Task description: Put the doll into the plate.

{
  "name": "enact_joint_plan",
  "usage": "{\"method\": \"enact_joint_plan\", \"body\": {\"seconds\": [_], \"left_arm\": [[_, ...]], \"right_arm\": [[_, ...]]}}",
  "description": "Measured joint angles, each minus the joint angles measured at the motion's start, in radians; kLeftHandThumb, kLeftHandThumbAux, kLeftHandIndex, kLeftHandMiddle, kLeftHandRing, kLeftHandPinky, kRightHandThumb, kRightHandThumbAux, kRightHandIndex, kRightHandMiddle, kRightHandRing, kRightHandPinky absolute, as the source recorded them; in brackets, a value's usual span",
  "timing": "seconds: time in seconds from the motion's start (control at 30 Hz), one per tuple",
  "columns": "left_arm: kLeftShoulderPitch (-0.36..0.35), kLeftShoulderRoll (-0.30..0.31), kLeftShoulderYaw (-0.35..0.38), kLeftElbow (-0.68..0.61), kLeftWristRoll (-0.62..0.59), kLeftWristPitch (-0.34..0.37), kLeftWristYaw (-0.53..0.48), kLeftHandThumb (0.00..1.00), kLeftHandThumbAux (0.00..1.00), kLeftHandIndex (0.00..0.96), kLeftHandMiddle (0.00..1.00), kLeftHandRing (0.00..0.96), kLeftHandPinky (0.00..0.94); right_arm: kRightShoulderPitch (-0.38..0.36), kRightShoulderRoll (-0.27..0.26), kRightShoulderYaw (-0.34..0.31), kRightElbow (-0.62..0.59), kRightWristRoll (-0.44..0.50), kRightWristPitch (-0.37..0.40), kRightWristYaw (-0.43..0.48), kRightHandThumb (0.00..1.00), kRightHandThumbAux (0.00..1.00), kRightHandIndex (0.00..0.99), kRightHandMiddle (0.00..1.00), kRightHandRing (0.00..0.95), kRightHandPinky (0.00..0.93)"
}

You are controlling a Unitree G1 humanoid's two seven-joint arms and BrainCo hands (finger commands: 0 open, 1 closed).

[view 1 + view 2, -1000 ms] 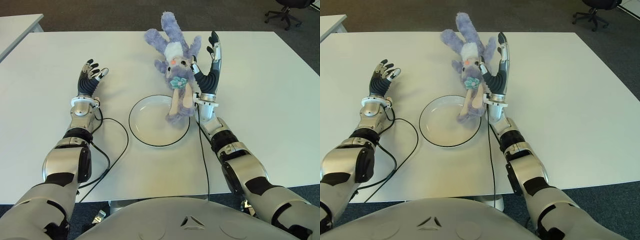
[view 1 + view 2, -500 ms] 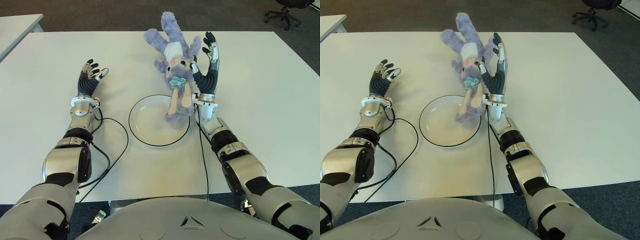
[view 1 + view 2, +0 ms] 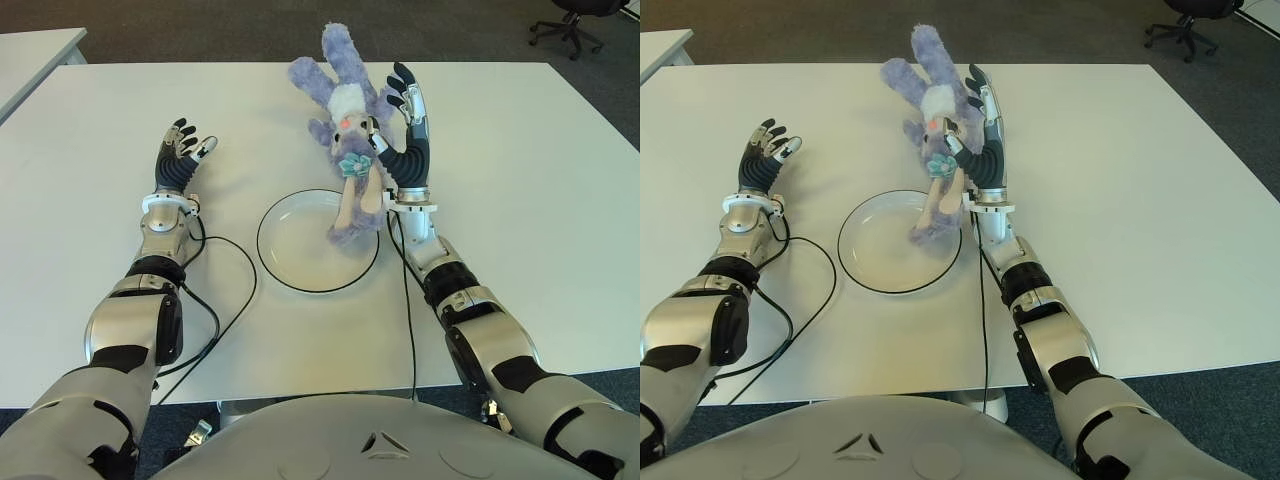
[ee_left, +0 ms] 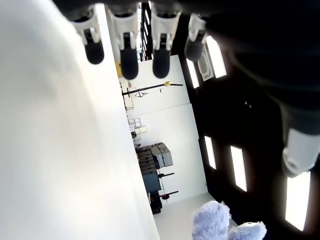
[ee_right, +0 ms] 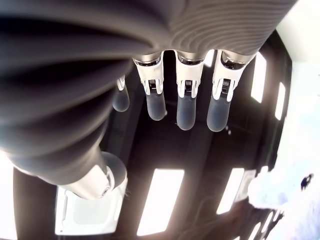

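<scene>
A fluffy purple plush doll (image 3: 345,105) with a white patch and a teal bow lies on the white table (image 3: 520,180). Its long tan-and-purple end reaches over the far right rim of the white, black-edged plate (image 3: 290,255). My right hand (image 3: 403,125) stands upright against the doll's right side. Its fingers are spread and lean over the doll, and the thumb is near the bow. The right wrist view shows straight fingers (image 5: 185,107) with nothing inside and the doll (image 5: 287,195) beside them. My left hand (image 3: 180,150) shows left of the plate, fingers spread.
One black cable (image 3: 235,290) loops on the table beside my left arm, and another (image 3: 408,300) runs along my right arm. A second table (image 3: 30,50) stands at the far left. An office chair (image 3: 575,25) is on the floor at the far right.
My right hand has shifted left against the doll, with its fingers tipping over it. The doll's lower end has slid slightly left over the plate. The left hand has not moved.
</scene>
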State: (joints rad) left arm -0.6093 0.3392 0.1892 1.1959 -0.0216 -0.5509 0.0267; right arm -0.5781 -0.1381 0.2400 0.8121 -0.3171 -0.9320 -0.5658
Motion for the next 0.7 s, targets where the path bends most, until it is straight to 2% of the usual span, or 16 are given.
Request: {"method": "enact_joint_plan", "body": {"seconds": [0.37, 0.47, 0.53, 0.7], "left_arm": [[0.000, 0.000, 0.000, -0.001, 0.000, 0.000, 0.000, 0.000, 0.543, 0.000, 0.131, 0.125, 0.094], [0.000, 0.000, 0.000, -0.002, 0.000, 0.000, 0.000, 0.000, 0.545, 0.000, 0.132, 0.127, 0.094], [0.001, 0.000, 0.000, -0.003, 0.000, 0.000, 0.000, 0.000, 0.549, 0.000, 0.126, 0.123, 0.091], [0.002, 0.000, 0.000, -0.006, 0.000, 0.000, 0.000, 0.000, 0.554, 0.000, 0.119, 0.118, 0.101]], "right_arm": [[0.011, 0.004, -0.045, -0.012, 0.063, -0.019, 0.128, 0.372, 0.674, 0.003, 0.099, 0.111, 0.156], [0.014, 0.005, -0.073, -0.012, 0.101, -0.020, 0.166, 0.388, 0.665, 0.010, 0.113, 0.129, 0.180], [0.015, 0.005, -0.094, -0.011, 0.130, -0.020, 0.189, 0.431, 0.696, 0.018, 0.115, 0.139, 0.215], [0.020, 0.009, -0.156, -0.006, 0.209, -0.021, 0.233, 0.449, 0.726, 0.028, 0.111, 0.148, 0.227]]}}
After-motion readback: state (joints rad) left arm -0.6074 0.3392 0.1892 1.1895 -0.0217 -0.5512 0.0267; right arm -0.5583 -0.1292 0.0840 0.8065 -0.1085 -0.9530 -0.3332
